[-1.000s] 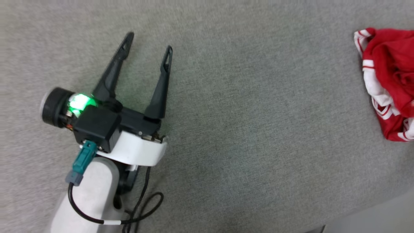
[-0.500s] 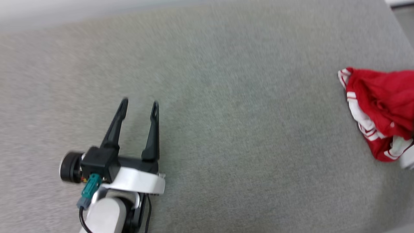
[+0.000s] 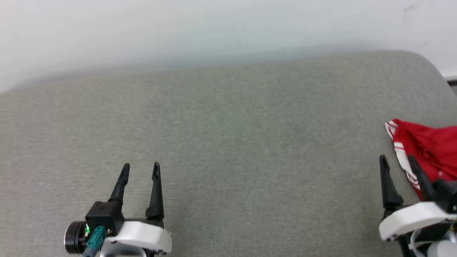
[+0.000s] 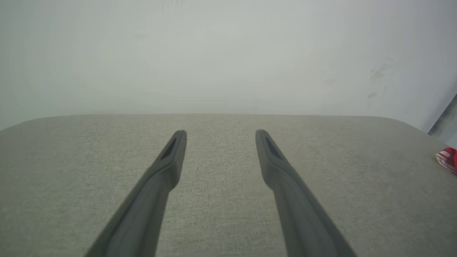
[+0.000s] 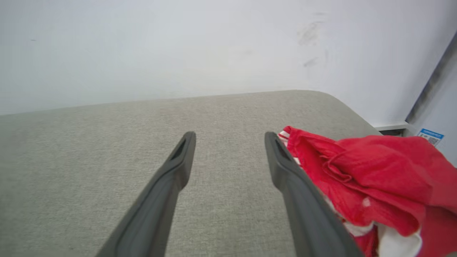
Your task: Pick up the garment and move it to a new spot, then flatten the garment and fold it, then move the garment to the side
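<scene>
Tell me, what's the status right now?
Left gripper jaws open, empty. Right gripper jaws open, empty, beside the red shirt. Shirt crumpled at right edge of grey padded surface, not yet picked up. Nothing in the way.

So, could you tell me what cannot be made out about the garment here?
Head view: the garment runs off the right edge; the right gripper covers its near part.
Right wrist view: bunched, cut off at the bottom and right.
Left wrist view: a corner at the edge, too small.
</scene>
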Controlling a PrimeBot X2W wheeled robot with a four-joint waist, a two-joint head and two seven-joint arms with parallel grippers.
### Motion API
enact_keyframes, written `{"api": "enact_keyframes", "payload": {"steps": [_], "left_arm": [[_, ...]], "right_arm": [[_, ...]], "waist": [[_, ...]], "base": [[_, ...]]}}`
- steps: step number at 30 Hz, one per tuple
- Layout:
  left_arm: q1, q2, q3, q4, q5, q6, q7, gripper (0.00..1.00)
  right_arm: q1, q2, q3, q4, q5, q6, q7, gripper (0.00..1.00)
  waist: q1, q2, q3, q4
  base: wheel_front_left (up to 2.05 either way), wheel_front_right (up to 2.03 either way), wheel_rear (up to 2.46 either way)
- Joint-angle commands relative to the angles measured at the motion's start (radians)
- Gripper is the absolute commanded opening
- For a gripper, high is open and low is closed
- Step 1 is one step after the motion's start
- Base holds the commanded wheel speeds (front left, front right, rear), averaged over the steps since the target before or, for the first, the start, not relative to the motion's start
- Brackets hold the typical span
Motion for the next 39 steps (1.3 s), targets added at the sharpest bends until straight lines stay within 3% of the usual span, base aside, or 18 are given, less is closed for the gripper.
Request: {"api": "enact_keyframes", "payload": {"steps": [1, 8, 17, 39], "left_arm": [[0.027, 0.003, 0.007, 0.01, -0.007, -0.004, -0.005, 1.0], [0.091, 0.033, 0.045, 0.04, -0.012, -0.015, -0.008, 1.0], [0.139, 0.043, 0.065, 0.064, 0.006, -0.037, -0.008, 1.0], [0.118, 0.01, 0.087, 0.112, 0.041, -0.078, -0.008, 1.0]], "right_arm": [[0.043, 0.014, 0.011, -0.039, 0.007, -0.001, 0.012, 1.0], [0.172, 0.053, 0.054, -0.205, 0.009, -0.001, 0.065, 1.0], [0.287, 0.067, 0.064, -0.329, -0.009, -0.001, 0.141, 1.0], [0.279, 0.071, 0.087, -0.342, -0.012, -0.001, 0.148, 1.0]], "waist": [[0.0003, -0.0001, -0.057, 0.051], [0.0003, -0.0001, -0.135, 0.094], [0.0003, -0.0001, -0.181, 0.101], [0.0003, -0.0001, -0.164, 0.103]], "base": [[0.0, 0.0, 0.0], [0.0, 0.0, 0.0], [0.0, 0.0, 0.0], [0.0, 0.0, 0.0]]}}
